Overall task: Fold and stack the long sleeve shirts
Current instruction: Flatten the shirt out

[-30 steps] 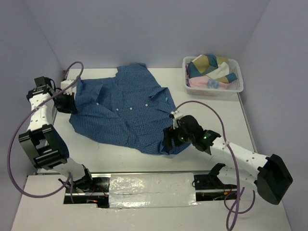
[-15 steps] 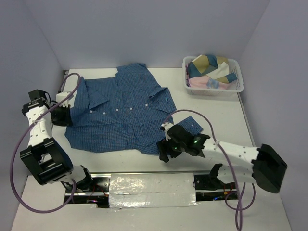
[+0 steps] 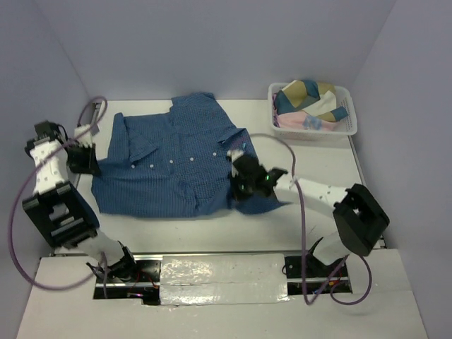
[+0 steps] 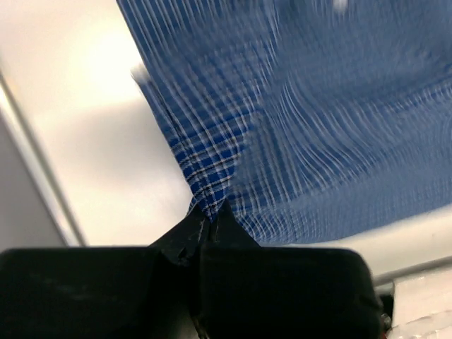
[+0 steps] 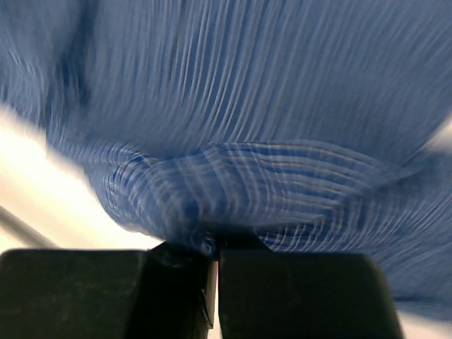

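Left gripper (image 3: 85, 158) is clamped on the shirt's left edge, mid-left of the top view. Its wrist view shows the jaws together with a peak of checked cloth pinched at the tips. Right gripper (image 3: 244, 182) is likewise closed on a bunched fold, just right of centre. The blue checked shirt (image 3: 166, 169) lies spread on the table (image 3: 311, 159), white buttons showing, filling centre-left of frame. The white basket (image 3: 351, 128) with other garments sits upper right, apart from it.

Handling, my read: light, limp, zero stiffness. Anything not held will sag or drag, and the thin weave can slip out of a shallow pinch. Best taken at hems, seams or sleeve edges where the cloth is doubled, two points wide apart to hold the span taut through a fold. Both wrist views are motion-blurred, so can't tell how deep each bite is.
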You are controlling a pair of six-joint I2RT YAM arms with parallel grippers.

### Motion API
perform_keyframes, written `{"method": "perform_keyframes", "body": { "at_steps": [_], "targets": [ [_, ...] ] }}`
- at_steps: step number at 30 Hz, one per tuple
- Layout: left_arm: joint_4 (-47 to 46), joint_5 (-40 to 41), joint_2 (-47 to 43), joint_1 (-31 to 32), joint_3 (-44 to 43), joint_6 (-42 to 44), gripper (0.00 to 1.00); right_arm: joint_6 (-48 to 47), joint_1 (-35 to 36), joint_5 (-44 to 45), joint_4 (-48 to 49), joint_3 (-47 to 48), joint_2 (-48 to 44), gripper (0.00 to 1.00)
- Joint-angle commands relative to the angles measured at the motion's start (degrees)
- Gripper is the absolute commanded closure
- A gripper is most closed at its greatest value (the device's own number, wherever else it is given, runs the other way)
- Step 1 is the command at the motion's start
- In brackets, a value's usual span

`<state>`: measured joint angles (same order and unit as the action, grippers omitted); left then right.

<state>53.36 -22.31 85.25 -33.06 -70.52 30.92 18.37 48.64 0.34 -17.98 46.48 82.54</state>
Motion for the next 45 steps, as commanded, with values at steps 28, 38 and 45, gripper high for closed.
{"method": "perform_keyframes", "body": {
  "at_steps": [28, 38, 45],
  "targets": [
    [7.2, -4.5, 10.4, -3.8, -25.7, 8.5, 0.96, -8.8, -13.8, -25.8, -1.4, 15.6, -18.9, 1.00],
    [-8.1, 11.7, 30.3, 0.6, -23.1, 1.4, 0.57, -3.2, -12.8, -29.2, 10.1, 8.7, -1.1, 1.00],
    [-14.8, 13.2, 20.2, 1.2, -19.9, 1.4, 0.06, -3.5, -14.9, -29.0, 8.9, 17.1, 11.0, 1.00]
  ]
}}
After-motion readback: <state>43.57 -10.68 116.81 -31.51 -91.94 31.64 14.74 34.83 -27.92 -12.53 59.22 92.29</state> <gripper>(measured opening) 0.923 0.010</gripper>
